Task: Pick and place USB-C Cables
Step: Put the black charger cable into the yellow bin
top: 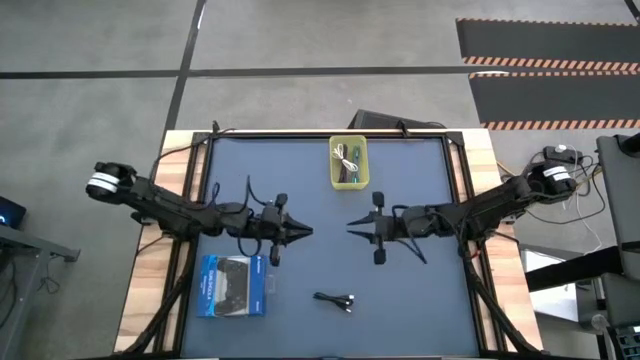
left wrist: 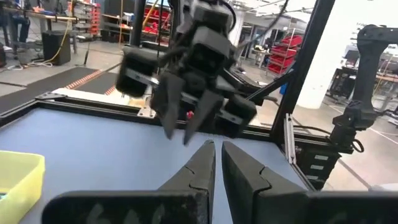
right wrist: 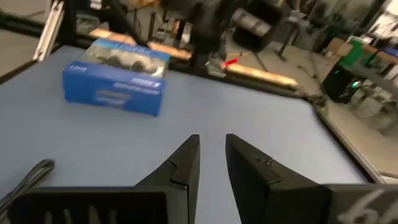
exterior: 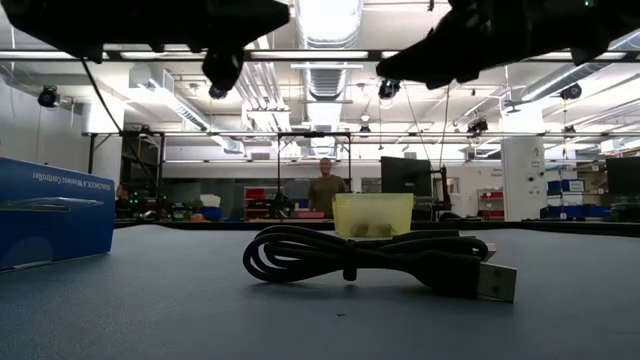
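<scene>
A black USB-C cable [top: 335, 299] lies coiled on the blue mat near the table's near edge. It shows close up in the low view [exterior: 370, 262] and at the edge of the right wrist view [right wrist: 31, 177]. A yellow bin [top: 349, 180] by the far edge holds a white cable [top: 345, 155] and a darker one. It also holds a teal one; a purple cable I cannot make out. My left gripper [top: 305, 232] [left wrist: 217, 152] hovers shut at mid-table. My right gripper [top: 350, 225] [right wrist: 211, 146] faces it tip to tip, its fingers a narrow gap apart. Both hang above the mat, far of the black cable.
A blue-and-black retail box [top: 233, 285] lies flat near the left near corner, also seen in the low view [exterior: 50, 210] and the right wrist view [right wrist: 118, 78]. Black frame rails run along the table's sides. A person stands far off in the room behind the bin.
</scene>
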Robot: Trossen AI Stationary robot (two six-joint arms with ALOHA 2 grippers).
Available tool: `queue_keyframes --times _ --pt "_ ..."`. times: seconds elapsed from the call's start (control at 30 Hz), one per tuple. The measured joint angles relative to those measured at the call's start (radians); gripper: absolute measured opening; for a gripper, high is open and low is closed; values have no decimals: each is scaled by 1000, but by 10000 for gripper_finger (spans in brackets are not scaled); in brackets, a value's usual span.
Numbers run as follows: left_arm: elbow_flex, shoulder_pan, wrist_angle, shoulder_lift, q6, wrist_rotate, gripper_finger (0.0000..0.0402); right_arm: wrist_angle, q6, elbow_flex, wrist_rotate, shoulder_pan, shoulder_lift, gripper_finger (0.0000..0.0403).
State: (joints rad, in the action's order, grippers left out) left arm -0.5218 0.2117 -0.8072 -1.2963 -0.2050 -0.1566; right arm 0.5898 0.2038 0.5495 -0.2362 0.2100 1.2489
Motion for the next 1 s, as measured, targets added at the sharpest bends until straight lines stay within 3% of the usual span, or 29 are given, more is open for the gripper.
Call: queue_keyframes --times 0.33,0.63,0.83,1.0 --pt "-94 25 14 -99 -53 -8 13 -6 86 -100 12 -34 -219 68" --pt "-262 33 27 -279 -51 -24 13 10 112 -214 11 -34 -423 68" --pt "-386 34 184 -363 -51 -26 13 93 186 -305 9 -34 -518 68" --pt "-454 41 214 -396 -52 -24 13 105 235 -349 8 -41 -591 68"
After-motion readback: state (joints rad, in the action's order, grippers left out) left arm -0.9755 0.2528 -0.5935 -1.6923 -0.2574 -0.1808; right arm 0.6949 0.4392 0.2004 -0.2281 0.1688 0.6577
